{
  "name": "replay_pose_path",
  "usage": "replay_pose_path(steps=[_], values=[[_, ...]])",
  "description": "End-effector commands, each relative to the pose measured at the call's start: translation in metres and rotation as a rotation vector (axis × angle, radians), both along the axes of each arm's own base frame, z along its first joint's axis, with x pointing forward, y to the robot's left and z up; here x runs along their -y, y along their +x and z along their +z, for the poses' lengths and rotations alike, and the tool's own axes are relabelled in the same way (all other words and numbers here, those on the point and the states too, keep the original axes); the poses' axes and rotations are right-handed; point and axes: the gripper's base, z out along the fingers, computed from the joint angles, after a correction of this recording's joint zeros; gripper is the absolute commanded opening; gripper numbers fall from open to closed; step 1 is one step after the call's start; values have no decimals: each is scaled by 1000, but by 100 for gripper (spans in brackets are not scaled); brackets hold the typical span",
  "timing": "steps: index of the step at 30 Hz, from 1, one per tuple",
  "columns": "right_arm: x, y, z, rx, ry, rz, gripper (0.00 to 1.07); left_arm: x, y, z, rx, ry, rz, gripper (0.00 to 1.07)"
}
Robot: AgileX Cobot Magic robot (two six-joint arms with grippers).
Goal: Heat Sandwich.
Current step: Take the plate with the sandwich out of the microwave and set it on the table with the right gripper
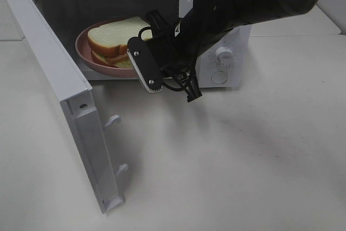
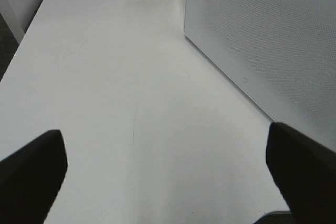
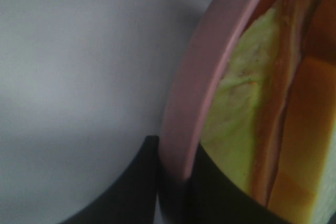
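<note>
Sandwich on pink plate inside white microwave, within open cavity; microwave door swung wide, standing on white table; right gripper at microwave mouth, fingers pinched on plate rim, lettuce and meat edge just beside them; left gripper spread wide over bare table beside microwave's perforated side wall, holding nothing.
</note>
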Motion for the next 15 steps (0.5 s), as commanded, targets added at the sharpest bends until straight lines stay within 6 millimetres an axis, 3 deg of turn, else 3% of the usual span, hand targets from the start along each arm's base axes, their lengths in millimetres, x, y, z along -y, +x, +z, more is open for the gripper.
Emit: replay_pose_path(steps=[1, 15], values=[[9, -5, 10, 25, 30, -24, 0, 0, -1, 1, 19, -1, -2, 98], [33, -39, 23, 58, 50, -24, 0, 0, -1, 1, 19, -1, -2, 98]])
